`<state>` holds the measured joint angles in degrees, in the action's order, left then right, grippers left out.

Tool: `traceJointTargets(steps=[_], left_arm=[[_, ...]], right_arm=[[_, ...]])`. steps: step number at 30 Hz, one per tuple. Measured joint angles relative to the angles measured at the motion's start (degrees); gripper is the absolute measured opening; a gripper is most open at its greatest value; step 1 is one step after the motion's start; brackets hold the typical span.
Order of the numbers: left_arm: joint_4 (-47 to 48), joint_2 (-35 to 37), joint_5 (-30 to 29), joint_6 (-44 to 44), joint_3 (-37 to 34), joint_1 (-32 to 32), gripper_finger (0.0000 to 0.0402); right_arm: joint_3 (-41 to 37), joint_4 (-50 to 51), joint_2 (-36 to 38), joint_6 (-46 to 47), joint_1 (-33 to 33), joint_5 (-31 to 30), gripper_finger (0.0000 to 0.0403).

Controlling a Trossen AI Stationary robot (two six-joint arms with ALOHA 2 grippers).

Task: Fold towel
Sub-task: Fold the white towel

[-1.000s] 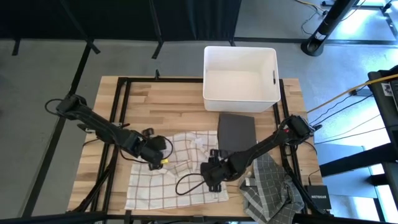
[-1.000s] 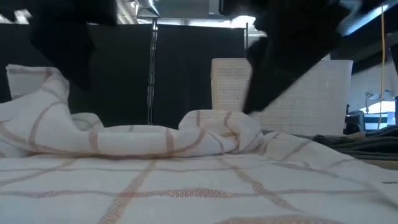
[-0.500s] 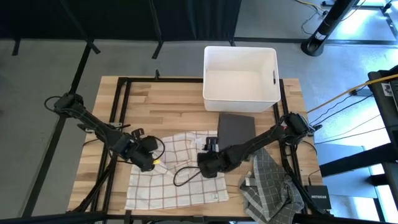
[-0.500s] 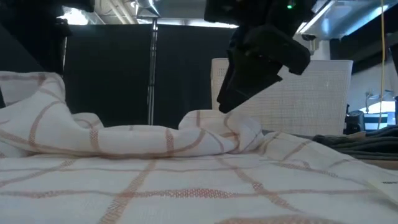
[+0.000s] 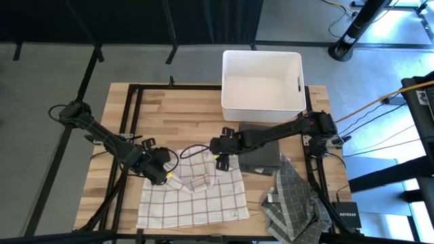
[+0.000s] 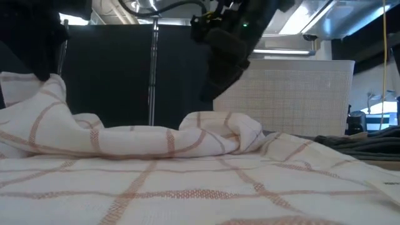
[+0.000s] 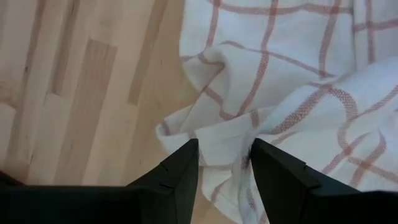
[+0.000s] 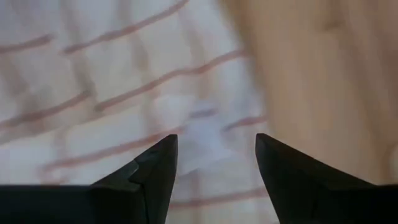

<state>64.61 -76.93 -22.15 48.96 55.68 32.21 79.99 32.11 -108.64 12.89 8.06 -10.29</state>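
A white towel [image 5: 196, 200] with thin red checks lies spread on the wooden table, its far part rumpled into a ridge [image 6: 219, 128]. My left gripper [image 5: 167, 174] is at the towel's left edge and is part open around a bunch of it [image 7: 224, 146]. My right gripper [image 5: 220, 161] hovers open over the towel's far right part. In the right wrist view [image 8: 216, 140] its fingers stand wide apart, with only cloth and bare wood below. In the low view it hangs clear above the ridge [image 6: 215, 87]. My left gripper has a bunched fold at the towel's left edge [image 7: 222, 132] between its two parted fingers, which slant steeply down onto it. More than one layer is gathered there. That part is raised off the table [image 6: 37, 94], and the rest of the towel lies flat but for the ridge.
A white plastic bin [image 5: 262, 81] stands at the table's far edge. In front of it lies a folded dark grey cloth [image 5: 261, 146]. A crumpled grey checked cloth [image 5: 291, 203] lies at the near right corner. Bare wood shows to the left of the towel and beyond it.
My right gripper has swung from over the towel's near right part toward the table's far edge and risen a little, staying open. My left gripper has shifted slightly toward the table's left edge, still part open.
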Motion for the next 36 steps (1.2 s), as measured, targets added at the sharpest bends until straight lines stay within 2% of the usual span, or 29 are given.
traceJointTargets(steps=[3, 9, 14, 19, 27, 33, 36], left_arm=[[-2.61, 0.0, -0.07, -2.5, 0.0, 0.01, 0.0138], [-4.92, 0.0, -0.1, -6.71, 0.0, 0.02, 0.0138], [-5.27, 0.0, -0.09, -6.16, 0.0, 0.0, 0.0138], [-5.48, 0.0, 0.92, -5.34, 0.0, 0.0, 0.0138], [-1.79, -0.04, 1.4, -0.01, 0.0, 0.23, 0.0133], [-2.13, -0.15, 1.42, 0.39, -0.37, 0.44, 0.0085], [-2.66, -0.17, 1.52, 0.1, -2.38, 0.26, 0.0054]], right_arm=[[-0.62, 1.21, -0.37, 0.93, 1.04, 4.11, 0.022], [-1.77, 0.63, -0.5, 1.77, 2.03, -1.2, 0.022], [-1.86, -2.39, -1.8, 1.86, 1.62, 0.73, 0.0213], [-1.88, -1.14, -3.9, 0.76, 1.69, 1.47, 0.0159], [-1.88, -0.54, -4.02, -0.29, 1.73, 2.9, 0.0017], [-1.57, 0.32, -3.1, -1.4, 3.74, 0.22, 0.0023], [-0.88, 0.88, -1.3, -2.25, 5.1, -1.57, 0.0008]])
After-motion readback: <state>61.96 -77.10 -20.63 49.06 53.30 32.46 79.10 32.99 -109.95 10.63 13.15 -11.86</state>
